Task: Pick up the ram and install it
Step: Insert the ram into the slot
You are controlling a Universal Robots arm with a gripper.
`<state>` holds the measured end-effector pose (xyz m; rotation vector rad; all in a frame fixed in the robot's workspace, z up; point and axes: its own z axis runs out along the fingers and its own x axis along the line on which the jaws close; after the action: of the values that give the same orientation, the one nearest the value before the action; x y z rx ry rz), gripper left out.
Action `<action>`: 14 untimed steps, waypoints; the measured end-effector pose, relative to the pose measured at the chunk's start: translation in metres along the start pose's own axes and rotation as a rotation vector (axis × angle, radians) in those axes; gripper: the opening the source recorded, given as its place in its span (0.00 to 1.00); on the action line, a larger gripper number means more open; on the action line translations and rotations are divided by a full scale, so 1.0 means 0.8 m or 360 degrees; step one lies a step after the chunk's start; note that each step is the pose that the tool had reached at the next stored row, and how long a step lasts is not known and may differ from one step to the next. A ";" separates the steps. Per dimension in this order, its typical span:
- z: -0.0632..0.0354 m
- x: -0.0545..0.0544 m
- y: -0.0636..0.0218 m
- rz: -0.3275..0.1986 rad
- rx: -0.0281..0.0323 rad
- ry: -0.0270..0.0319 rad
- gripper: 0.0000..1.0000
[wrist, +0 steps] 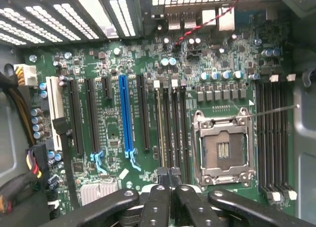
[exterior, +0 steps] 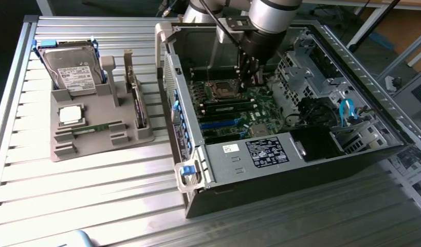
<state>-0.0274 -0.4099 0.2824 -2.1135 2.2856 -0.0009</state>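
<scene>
— Where's the ram (wrist: 160, 123)?
— Edge-up in a slot on the motherboard (wrist: 113, 133), just beside the processor socket (wrist: 223, 148), inside the open case (exterior: 279, 170).
— And the hand (wrist: 170, 175)?
— Fingers closed together, right over the stick's near end. I can't tell whether it's touching.
— So, installing?
— I'd judge seating. That calls for straight, even pressure until the slot's clips latch.
</scene>
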 end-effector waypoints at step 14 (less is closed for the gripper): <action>0.001 -0.002 -0.031 0.0000 -0.00133 0.00009 0.11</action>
<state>-0.0024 -0.4099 0.2825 -2.1176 2.2902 0.0081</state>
